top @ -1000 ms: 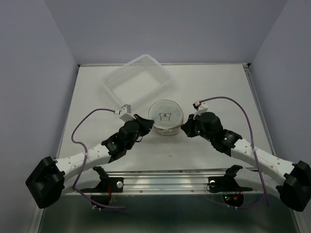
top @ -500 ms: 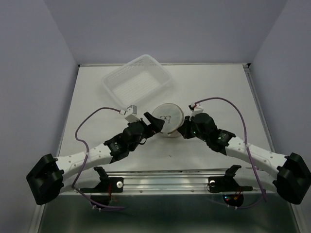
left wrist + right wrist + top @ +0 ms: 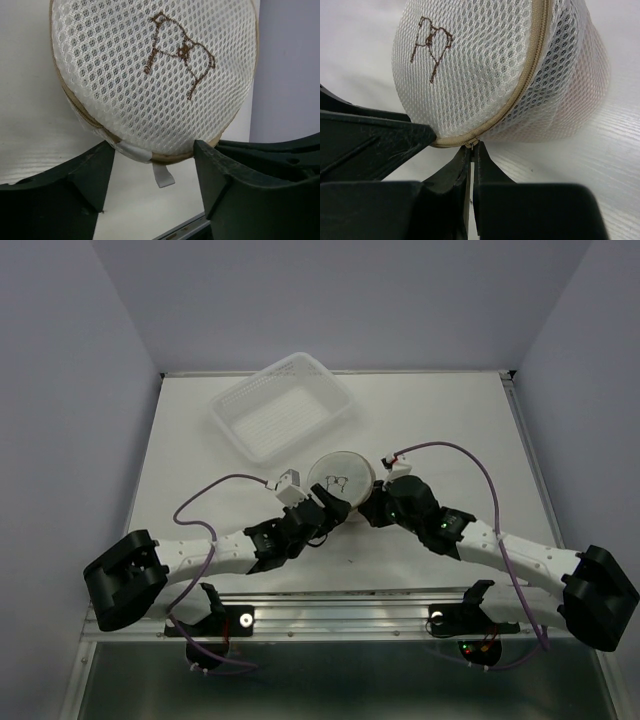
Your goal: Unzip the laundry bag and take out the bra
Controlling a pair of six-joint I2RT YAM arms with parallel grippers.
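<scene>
Mesh laundry bag veiling its contents, right gripper fingers pressing together on its tan zipper seam, pinch point hiding between them; left gripper fingers sitting wide apart, flanking the bag's lower rim

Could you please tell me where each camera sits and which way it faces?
Top external: above and behind, looking down on table, left arm, right arm, basket, laundry bag.
Left wrist: low, facing the bag's embroidered face, framed by the open left gripper.
Right wrist: low, facing the bag's zipper rim; right gripper pinches the zipper pull.
All three share the bag.
</scene>
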